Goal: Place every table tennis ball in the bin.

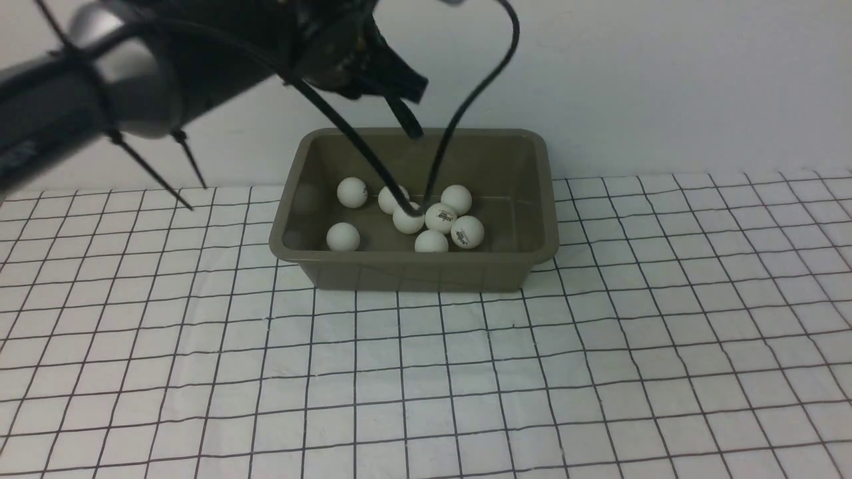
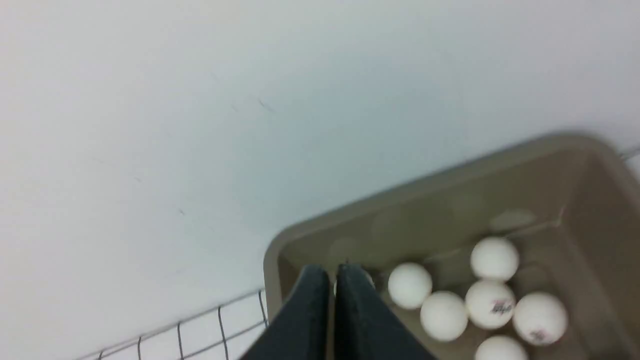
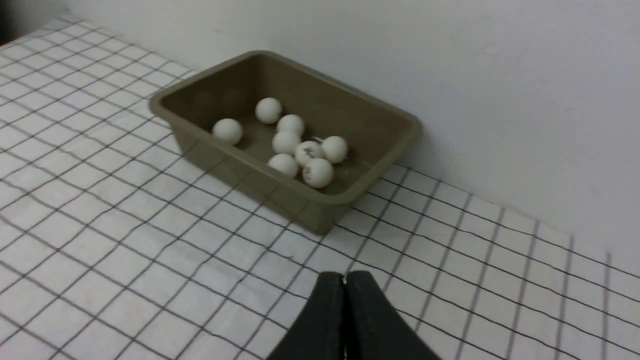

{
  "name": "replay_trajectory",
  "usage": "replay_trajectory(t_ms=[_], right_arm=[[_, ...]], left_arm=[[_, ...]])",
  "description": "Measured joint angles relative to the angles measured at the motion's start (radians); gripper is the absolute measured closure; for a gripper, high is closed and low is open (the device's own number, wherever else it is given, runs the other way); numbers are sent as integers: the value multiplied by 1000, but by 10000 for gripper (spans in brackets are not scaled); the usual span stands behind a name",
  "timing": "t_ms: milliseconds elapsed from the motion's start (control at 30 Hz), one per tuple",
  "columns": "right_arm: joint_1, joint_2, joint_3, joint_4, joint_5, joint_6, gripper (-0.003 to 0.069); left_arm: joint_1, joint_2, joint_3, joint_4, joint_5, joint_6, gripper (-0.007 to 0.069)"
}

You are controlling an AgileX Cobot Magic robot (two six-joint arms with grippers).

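Note:
The bin (image 1: 413,273) stands at the back of the table against the wall. Several white table tennis balls (image 1: 343,237) lie on its floor, most of them bunched toward the right, some with printed logos. My left gripper (image 1: 414,132) hangs over the bin's back part, pointing more forward than down. In the left wrist view the left gripper (image 2: 332,272) is shut with nothing in it, above the bin (image 2: 450,205); one ball shows partly behind its fingers, other balls (image 2: 410,285) beside them. My right gripper (image 3: 344,276) is shut and empty over the cloth, well short of the bin (image 3: 280,192) and its balls (image 3: 227,131).
A white cloth with a dark grid (image 1: 426,386) covers the table. A plain white wall (image 1: 665,80) rises right behind the bin. Black cables (image 1: 466,106) from the left arm loop down in front of the bin's inside.

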Motion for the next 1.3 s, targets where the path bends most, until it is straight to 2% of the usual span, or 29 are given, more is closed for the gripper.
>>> replay_trajectory(t_ms=[167,267,400,700,833,1033,1300], right_arm=[[0,-100,0,-335,14,305,676],[0,-146,0,-455,32,442,676],[0,-200,0,-551,66,558,676],[0,-222,10,-583,111,591,676],[0,-223,33,-601,133,588,676],[0,-223,41,-607,163,588,676],[0,-223,41,-607,163,588,676]], left_arm=[[0,-111,0,-65,1,14,629],[0,-168,21,-116,-2,53,629],[0,-294,180,-120,-87,62,629],[0,-632,647,-115,-370,61,629],[0,-765,788,-109,-459,61,629],[0,-876,823,-109,-431,59,629],[0,-881,823,-102,-425,59,629]])
